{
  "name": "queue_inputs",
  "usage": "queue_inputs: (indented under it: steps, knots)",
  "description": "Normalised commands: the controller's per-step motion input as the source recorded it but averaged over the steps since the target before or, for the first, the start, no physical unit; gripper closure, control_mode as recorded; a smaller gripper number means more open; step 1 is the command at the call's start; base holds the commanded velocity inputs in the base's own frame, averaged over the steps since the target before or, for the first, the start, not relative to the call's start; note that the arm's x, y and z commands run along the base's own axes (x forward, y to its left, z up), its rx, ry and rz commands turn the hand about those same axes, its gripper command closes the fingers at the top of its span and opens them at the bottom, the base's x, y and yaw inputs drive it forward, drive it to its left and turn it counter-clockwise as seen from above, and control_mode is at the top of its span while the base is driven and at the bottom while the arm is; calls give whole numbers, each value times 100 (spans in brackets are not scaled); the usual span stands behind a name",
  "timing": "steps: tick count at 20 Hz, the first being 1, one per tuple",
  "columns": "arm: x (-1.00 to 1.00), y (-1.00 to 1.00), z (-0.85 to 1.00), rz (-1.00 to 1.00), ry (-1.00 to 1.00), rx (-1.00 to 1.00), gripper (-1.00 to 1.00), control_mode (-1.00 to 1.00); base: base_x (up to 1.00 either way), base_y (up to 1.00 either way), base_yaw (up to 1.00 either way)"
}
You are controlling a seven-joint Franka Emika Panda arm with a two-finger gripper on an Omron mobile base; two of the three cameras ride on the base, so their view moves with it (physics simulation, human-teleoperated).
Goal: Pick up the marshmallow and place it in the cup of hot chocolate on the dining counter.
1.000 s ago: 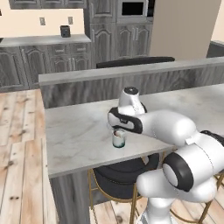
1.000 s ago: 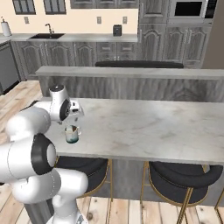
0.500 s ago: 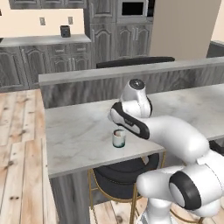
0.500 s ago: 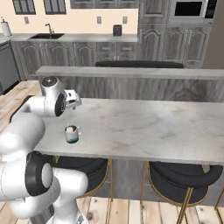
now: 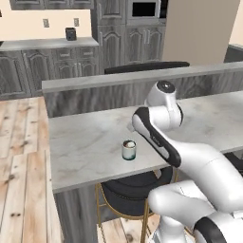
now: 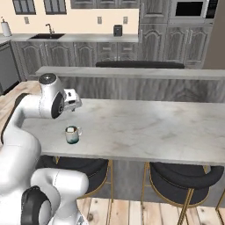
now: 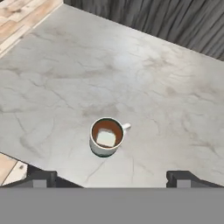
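On the dining counter (image 7: 175, 100), near its front edge, stands the cup of hot chocolate (image 7: 106, 136), and the hand view looks almost straight down into it: the marshmallow (image 7: 106, 138) lies as a pale squarish block inside the rim, on the dark brown drink. The gripper (image 7: 109, 177) is above the cup and clear of it, its two dark fingertips (image 7: 41, 177) set far apart at the bottom of that view with nothing between them, so the claw is wide open and empty. From the right base view the gripper (image 6: 72, 102) hangs beside the arm's white wrist, higher than the cup of hot chocolate (image 6: 72, 134) and a little behind it toward the raised wood-grain ledge (image 6: 132, 83). The left base view shows the cup of hot chocolate (image 5: 128, 149) upright on the marble with a pale spot at its top, and the arm arched to its right. Judged from this, the placing step looks done: the marshmallow is in the cup and released. What remains seems to be only a clean retreat, which calls for lifting the hand up and away without brushing the cup, since it stands close to the counter's edge and could be tipped or pushed off by a low sideways sweep.
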Motion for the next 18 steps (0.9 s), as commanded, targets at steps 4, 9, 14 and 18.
queue_inputs:
  steps: [4, 9, 14, 18]
  knots:
    - [-82, -29, 13, 0, -6, 0, -100, -100, 0, 0, 0]
    - [-67, -33, 61, 0, -5, 4, -100, -100, 0, 0, 0]
    - [-38, -29, 75, 0, 0, 9, -100, -100, 0, 0, 0]
    - [-6, -18, 66, 0, 0, 11, -100, -100, 0, 0, 0]
